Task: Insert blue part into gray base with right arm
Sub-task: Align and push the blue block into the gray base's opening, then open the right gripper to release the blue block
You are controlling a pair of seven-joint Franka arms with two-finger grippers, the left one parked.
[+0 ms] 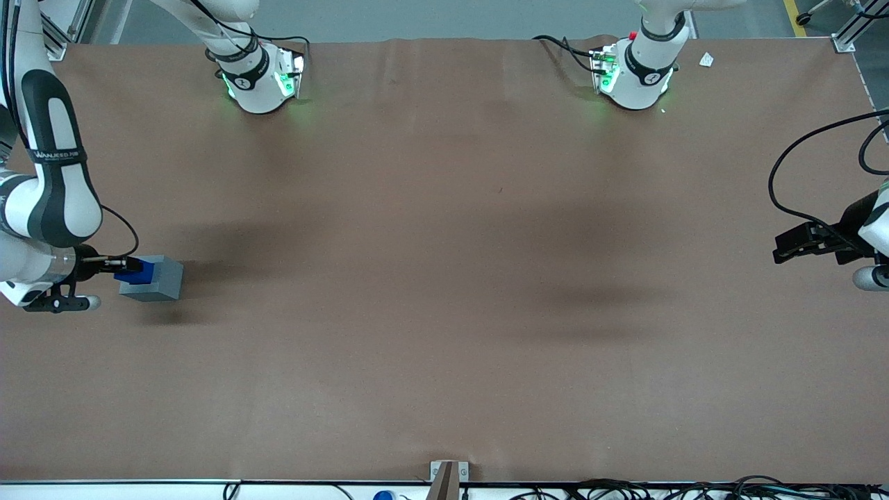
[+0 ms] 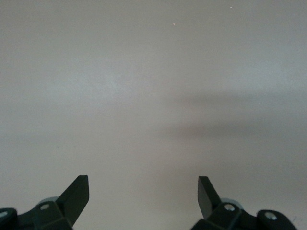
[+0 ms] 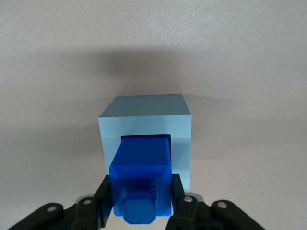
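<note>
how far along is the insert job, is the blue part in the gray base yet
Done: the blue part is picked up and brought to the gray base, its leading end already inside the square recess. In hand: the gripper is shut on the blue part, directly above the base at the working arm's end of the table. Left: much of the part and its stud sit outside the recess, but it is to be released now as it sits.
</note>
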